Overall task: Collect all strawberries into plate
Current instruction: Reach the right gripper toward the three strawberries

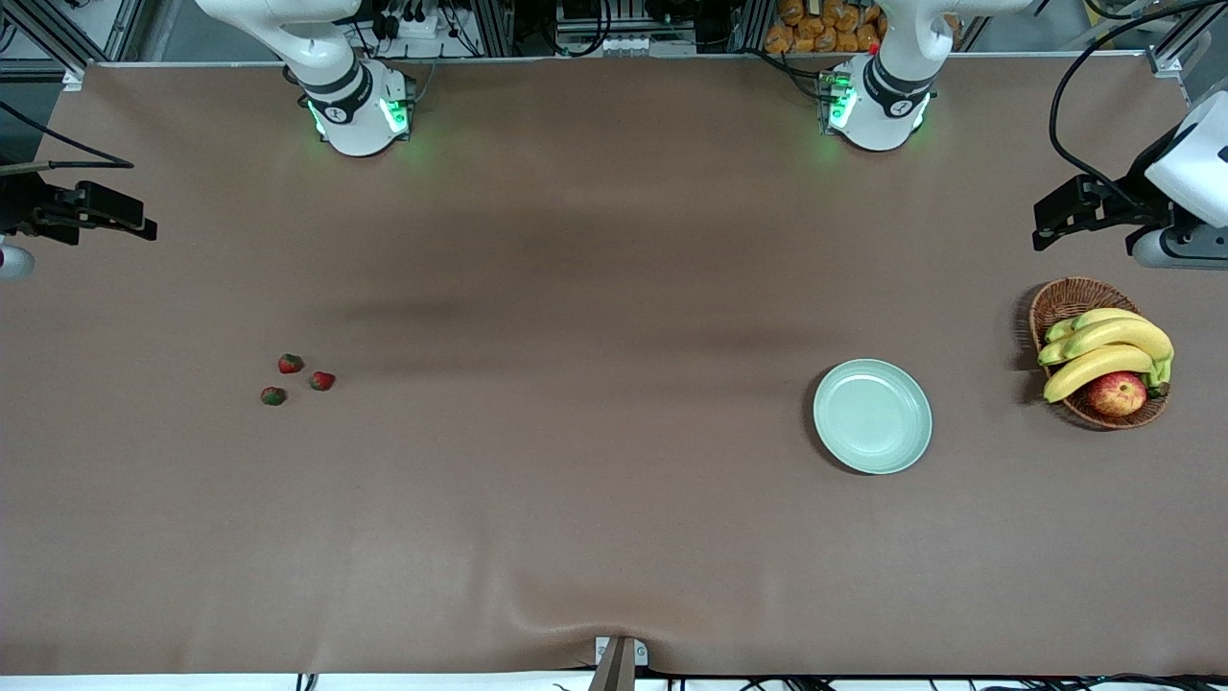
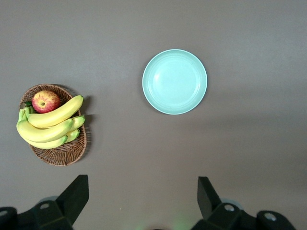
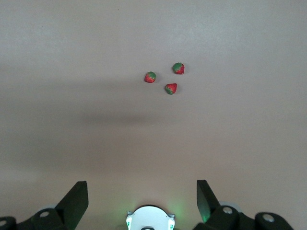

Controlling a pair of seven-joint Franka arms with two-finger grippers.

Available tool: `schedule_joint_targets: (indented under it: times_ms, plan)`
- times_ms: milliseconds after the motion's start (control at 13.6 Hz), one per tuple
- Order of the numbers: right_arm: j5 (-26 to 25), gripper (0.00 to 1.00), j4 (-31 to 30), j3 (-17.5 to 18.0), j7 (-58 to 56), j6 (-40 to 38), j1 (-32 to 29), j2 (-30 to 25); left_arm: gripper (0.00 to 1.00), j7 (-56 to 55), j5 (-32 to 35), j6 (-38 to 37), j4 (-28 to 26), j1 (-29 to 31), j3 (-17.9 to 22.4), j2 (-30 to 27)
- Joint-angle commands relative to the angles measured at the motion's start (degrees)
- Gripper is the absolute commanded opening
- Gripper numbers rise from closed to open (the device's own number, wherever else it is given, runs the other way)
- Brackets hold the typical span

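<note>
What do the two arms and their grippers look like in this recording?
Both arms are glossy white with black joint rings and green lights glowing at their bases. The left gripper and right gripper have black, wedge-shaped fingers on black bodies. A black cable loops to the left arm's wrist.

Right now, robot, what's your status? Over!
Left gripper open, high near the basket. Right gripper open, up at its own table end. Three strawberries on the table, plate bare. Nothing between them.
</note>
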Motion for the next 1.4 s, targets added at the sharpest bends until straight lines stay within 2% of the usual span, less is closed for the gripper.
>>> schedule_joint_targets:
  times_ms: [0, 367, 514, 955, 1323]
  plan:
    - [-1.95, 1.00, 0.12, 0.84, 0.05, -1.01, -0.93, -1.59, 1.00, -0.02, 0.86, -0.08, -0.23, 0.36, -0.28, -0.80]
    - [-1.96, 1.00, -0.05, 0.84, 0.22, -0.67, -1.01, -1.16, 1.00, 0.07, 0.60, -0.17, -0.14, 0.28, -0.36, -0.62]
    - [-1.96, 1.00, -0.23, 0.84, 0.22, 3.26, -1.19, 0.76, 1.00, -0.90, 1.47, -0.17, -0.14, -0.25, -0.54, -0.09]
    - [-1.25, 1.00, -1.10, 0.93, -0.39, 21.71, -1.02, 15.78, 1.00, -0.64, 1.39, -0.17, -0.14, 0.19, -0.72, -0.18]
    - [-1.08, 1.00, -1.37, 0.93, -0.30, 29.47, 1.53, 23.00, 1.00, -0.02, 0.78, -0.17, -0.32, 0.28, -0.36, -0.35]
